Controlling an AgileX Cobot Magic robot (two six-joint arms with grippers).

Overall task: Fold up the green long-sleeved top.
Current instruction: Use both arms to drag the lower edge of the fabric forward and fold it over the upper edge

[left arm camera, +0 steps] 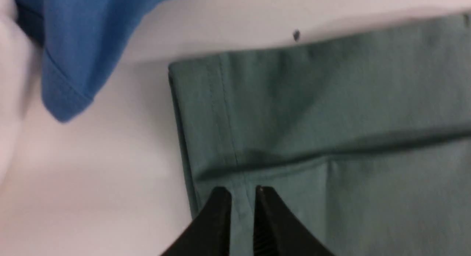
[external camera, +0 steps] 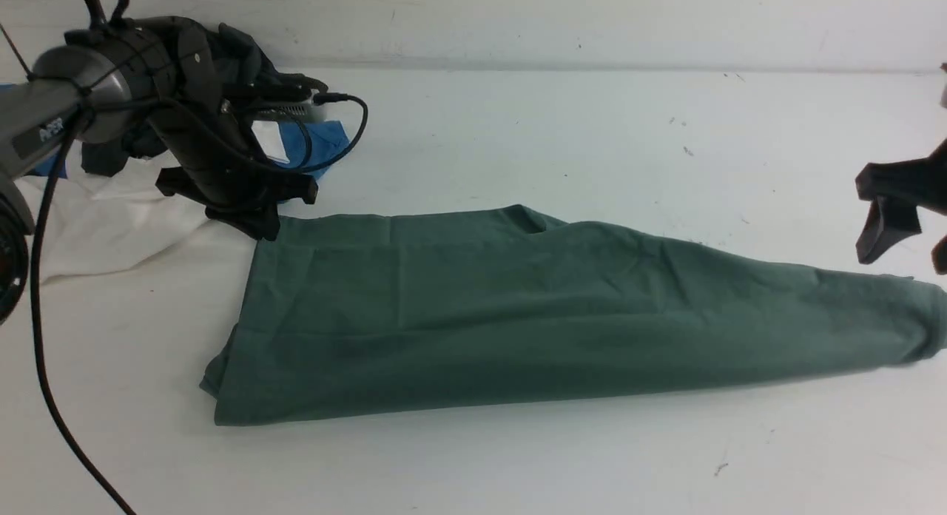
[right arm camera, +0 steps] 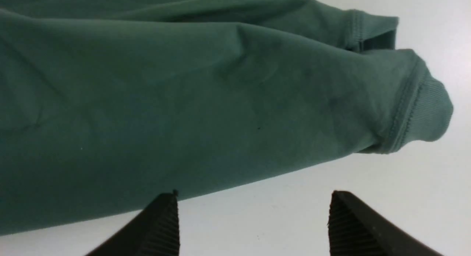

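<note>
The green top (external camera: 518, 315) lies flat on the white worktop (external camera: 518, 130), folded lengthwise into one long band that runs from left of centre almost to the right edge of my front view. Its left end is square and wide. Its right end narrows to a ribbed band (right arm camera: 423, 109) that rests on the surface.

My left end effector (left arm camera: 243, 191) sits over the far left corner of the top, right at the stitched hem. Its jaws stand only a sliver apart, and I see cloth through the gap but nothing pinched. My right end effector (right arm camera: 254, 201) hangs just short of the ribbed end, jaws spread wide and holding nothing, with one finger's tip at the top's long edge.

Left of the top, a white shirt (external camera: 111, 219) spreads out, clear of its far corner. A blue garment (left arm camera: 73, 46) lies just beyond that corner, a strip of worktop between them, and a dark garment (external camera: 103, 156) sits behind the left arm. A black cable (external camera: 44, 352) trails down the near left.

Open worktop stretches behind the top to the pale back wall (external camera: 518, 19), and more runs along its near side.
</note>
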